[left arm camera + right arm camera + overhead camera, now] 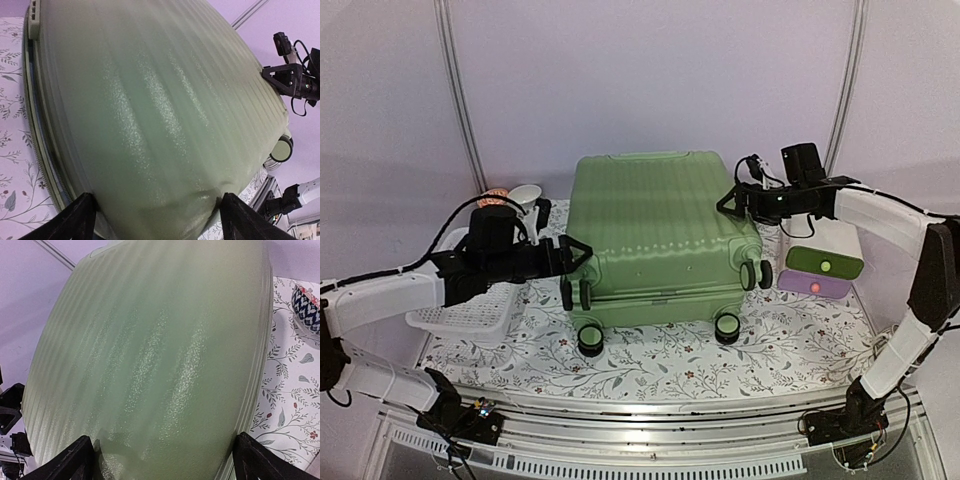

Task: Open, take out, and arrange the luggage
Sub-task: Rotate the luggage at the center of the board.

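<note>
The luggage [660, 240] is a big light-green ribbed suitcase lying flat and closed in the middle of the table, its black wheels [591, 338] toward me. My left gripper [577, 255] is at its left side, jaws spread wide over the near-left corner of the top shell [150, 100]; the left wrist view shows that gripper [157, 227] with the shell bulging between its fingers. At the suitcase's right edge, my right gripper [728, 203] stands wide too. In the right wrist view it [162, 467] straddles the shell [150, 365] in the same way. I see a pinch on the left side only.
A white perforated basket [470, 315] stands left of the suitcase, under the left arm. A white-green-purple box [825, 265] lies to the right. A patterned bowl [306, 307] and a white cup [525, 195] sit at the back left. A floral cloth [650, 365] covers the table.
</note>
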Available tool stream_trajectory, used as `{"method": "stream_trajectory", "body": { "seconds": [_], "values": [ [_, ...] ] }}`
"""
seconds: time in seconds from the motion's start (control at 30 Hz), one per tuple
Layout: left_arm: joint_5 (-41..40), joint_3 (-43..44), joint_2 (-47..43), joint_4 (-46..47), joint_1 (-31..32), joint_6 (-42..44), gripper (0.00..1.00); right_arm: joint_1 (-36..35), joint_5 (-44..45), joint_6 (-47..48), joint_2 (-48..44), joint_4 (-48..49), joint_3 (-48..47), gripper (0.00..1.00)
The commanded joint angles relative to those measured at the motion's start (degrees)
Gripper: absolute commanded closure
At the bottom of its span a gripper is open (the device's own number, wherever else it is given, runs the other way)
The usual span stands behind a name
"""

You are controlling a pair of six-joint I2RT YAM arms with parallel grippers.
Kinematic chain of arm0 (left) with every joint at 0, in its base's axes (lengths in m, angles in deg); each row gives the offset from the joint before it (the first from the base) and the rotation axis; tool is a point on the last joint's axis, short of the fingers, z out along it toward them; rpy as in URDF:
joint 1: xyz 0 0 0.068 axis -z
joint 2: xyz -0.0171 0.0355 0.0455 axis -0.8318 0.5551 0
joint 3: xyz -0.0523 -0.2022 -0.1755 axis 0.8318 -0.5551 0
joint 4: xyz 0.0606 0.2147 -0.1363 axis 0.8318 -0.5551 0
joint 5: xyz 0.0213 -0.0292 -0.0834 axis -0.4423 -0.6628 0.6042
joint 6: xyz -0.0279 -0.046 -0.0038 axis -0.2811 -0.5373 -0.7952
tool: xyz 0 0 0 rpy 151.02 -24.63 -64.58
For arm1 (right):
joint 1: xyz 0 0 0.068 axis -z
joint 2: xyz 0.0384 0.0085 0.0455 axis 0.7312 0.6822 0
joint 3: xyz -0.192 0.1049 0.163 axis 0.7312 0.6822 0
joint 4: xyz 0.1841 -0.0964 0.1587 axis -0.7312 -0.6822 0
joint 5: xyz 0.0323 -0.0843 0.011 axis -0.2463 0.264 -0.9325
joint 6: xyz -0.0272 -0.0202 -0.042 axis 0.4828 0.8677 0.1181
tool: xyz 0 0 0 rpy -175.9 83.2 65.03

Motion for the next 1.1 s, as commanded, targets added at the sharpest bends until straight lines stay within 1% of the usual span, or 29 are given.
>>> {"method": "stream_trajectory", "body": {
  "seconds": [0.0, 0.07, 0.17, 0.3, 0.4, 0.5, 0.63, 0.73, 0.83, 0.9, 1.07],
  "values": [
    [11.26, -0.09, 1.37, 11.68, 14.05, -3.89, 0.14, -8.74, -12.54, 4.99, 1.36, -2.0, 0.37, 0.05],
    [9.21, 0.9, 2.04, 11.88, 17.78, -3.82, 0.14, -8.8, -10.48, 4.92, -0.81, -2.14, 1.82, 0.05],
    [6.21, 2.48, 3.84, 12.11, 23.16, -3.78, 0.14, -8.71, -3.6, 4.54, -5.35, -2.95, 3.59, 0.05],
    [3.9, 4.65, 8.55, 14.06, 28.19, -3.98, 0.14, -8.17, 10.34, 3.8, -9.95, -5.89, 3.47, 0.03],
    [2.11, 7.99, 11.89, 14.28, 31.31, -3.36, 0.14, -7.35, 14.74, 3.64, -10.97, -6.21, 3.31, 0.01],
    [-3.11, 9.91, 11.94, 12.67, 33.52, -2.51, 0.14, -7.3, 18.96, 4.03, -9.1, -8.29, 1.18, 0.01],
    [-10.88, 8.62, 7.29, 6.64, 32.91, -4.27, 0.14, -7.3, 25.19, 3.83, -7.05, -9.78, -1.49, 0.01],
    [-13.9, 6.91, 2.3, 1.31, 30.84, -4.93, 0.13, -7.29, 29.64, 3.23, -6.96, -9.77, -2.85, 0.0],
    [-13.52, 3.87, -2.95, -1.84, 26.61, -6.11, 0.13, -7.09, 35.48, 2.44, -6.7, -10.06, -4.93, 0.01],
    [-12.37, 1.32, -6.87, -2.23, 23.99, -6.4, 0.13, -6.32, 39.74, 1.75, -6.54, -10.17, -6.3, 0.01],
    [-11.27, -2.17, -14.97, -4.87, 19.16, -6.44, 0.12, -2.43, 45.51, 2.01, -4.82, -10.52, -9.13, 0.01]
  ]
}}
